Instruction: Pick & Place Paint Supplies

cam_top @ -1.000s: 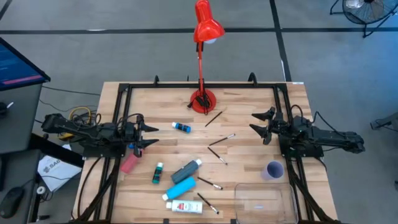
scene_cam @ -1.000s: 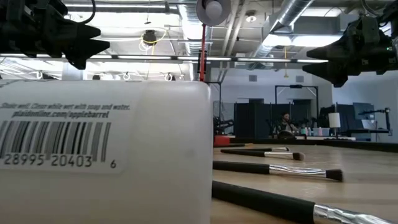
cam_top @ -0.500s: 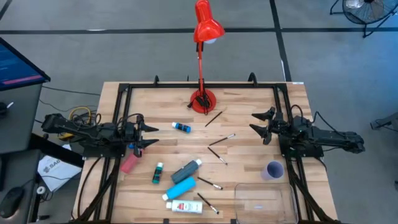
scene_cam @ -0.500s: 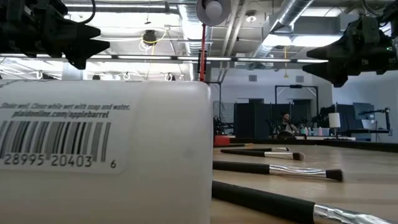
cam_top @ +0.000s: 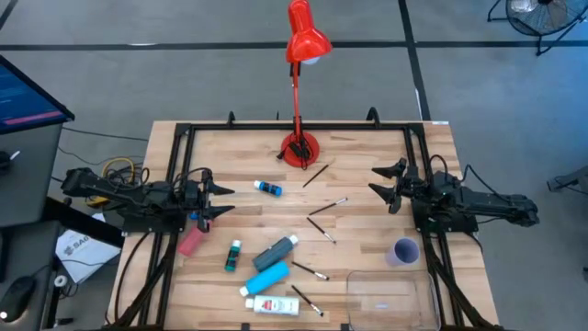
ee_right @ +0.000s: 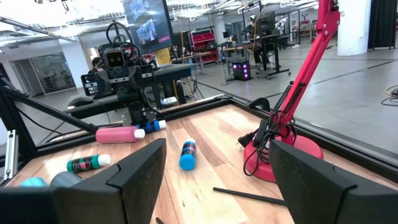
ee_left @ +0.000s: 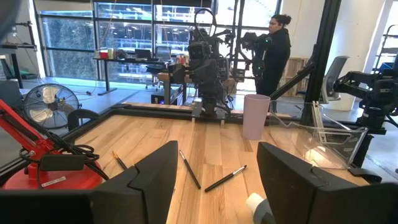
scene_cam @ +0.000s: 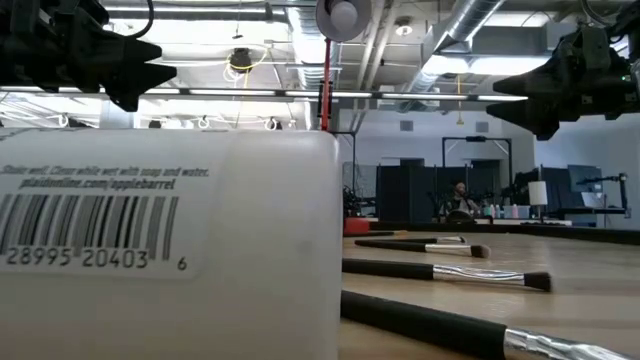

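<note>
Clutter beyond the paint supplies sits mostly at the counter's (cam_top: 367, 156) edges: a red desk lamp (cam_top: 300, 147) stands with its round base at the far middle, a lilac plastic cup (cam_top: 405, 251) stands near the right arm's side, and a clear plastic tray (cam_top: 388, 296) lies at the near right corner just beside that cup. Nothing stands between either arm and the supplies on the open wood. The left gripper (cam_top: 216, 199) hangs above the counter's left side with its fingers spread apart and holding nothing; the right gripper (cam_top: 384, 186) hangs above the right side, its fingers spread wide and equally empty. A pink-red paint tube (cam_top: 191, 241) lies near the left edge, close below the left gripper. A small blue white-capped bottle (cam_top: 269, 188) lies toward the middle, a small green white-capped bottle (cam_top: 233, 256) lies nearer the front, and beside it rest a grey-teal tube (cam_top: 276, 250) and a bright blue tube (cam_top: 269, 277), close together. A white tube with a label (cam_top: 271, 305) lies at the front edge, filling the low view with its barcode (scene_cam: 95, 230). With a second small blue bottle by the pink-red tube, that makes seven bottles and tubes. Thin dark paintbrushes (cam_top: 327, 208) are scattered through the middle and front; five can be counted from above.
</note>
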